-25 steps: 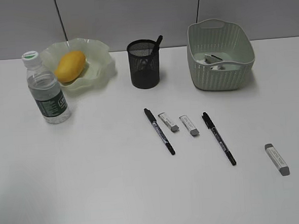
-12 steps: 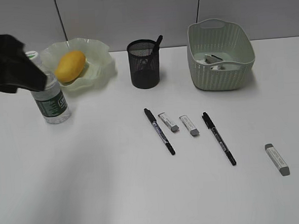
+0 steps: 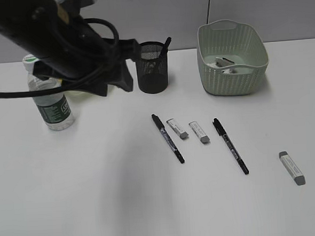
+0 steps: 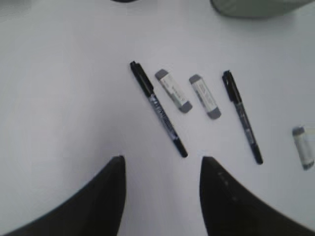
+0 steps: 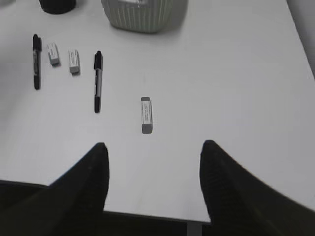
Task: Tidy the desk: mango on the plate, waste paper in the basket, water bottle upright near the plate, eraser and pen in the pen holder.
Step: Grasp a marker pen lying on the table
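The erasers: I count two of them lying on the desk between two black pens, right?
Not quite: three erasers lie on the desk. Two sit between the two black pens, and a third eraser lies apart beyond the second pen, as the exterior view shows.

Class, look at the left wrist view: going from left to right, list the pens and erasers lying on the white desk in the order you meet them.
Left pen → first eraser → second eraser → right pen → third eraser, at the right edge.
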